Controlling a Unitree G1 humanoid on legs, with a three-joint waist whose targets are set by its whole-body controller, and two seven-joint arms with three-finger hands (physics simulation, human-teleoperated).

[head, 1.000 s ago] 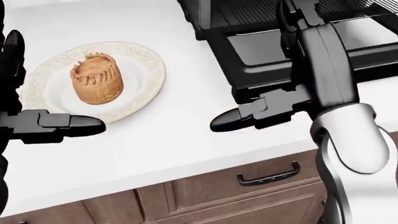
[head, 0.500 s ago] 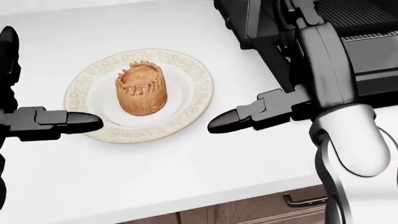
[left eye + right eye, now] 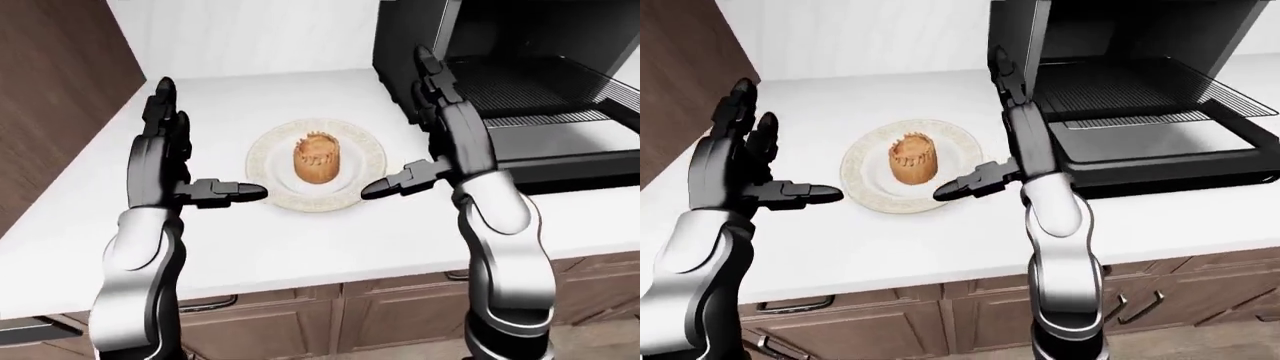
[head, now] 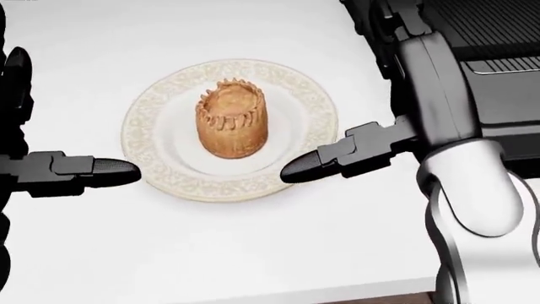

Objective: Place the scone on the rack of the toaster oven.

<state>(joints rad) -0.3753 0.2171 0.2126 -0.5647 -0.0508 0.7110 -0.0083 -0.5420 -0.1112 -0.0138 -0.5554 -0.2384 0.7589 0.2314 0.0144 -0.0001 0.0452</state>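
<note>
- A golden-brown, crown-topped scone (image 4: 231,121) stands upright at the centre of a round cream plate with a patterned rim (image 4: 160,179) on the white counter (image 4: 253,253), untouched.
- The black left hand (image 3: 165,169) and black right hand (image 3: 430,142) flank the plate, both spread wide and grasping nothing, thumbs pointing inward at the plate's edges.
- The black toaster oven (image 3: 1140,97) sits just right of the plate, door down, its dark wire rack (image 3: 1130,86) exposed.
- Risk: the tall scone may well tip or crumble if pinched high or unevenly.
- Risk: a low thumb could catch the rim and skid the plate.
- Risk: the right forearm hangs near the oven's door and frame; a swing toward the rack might clip them.
</note>
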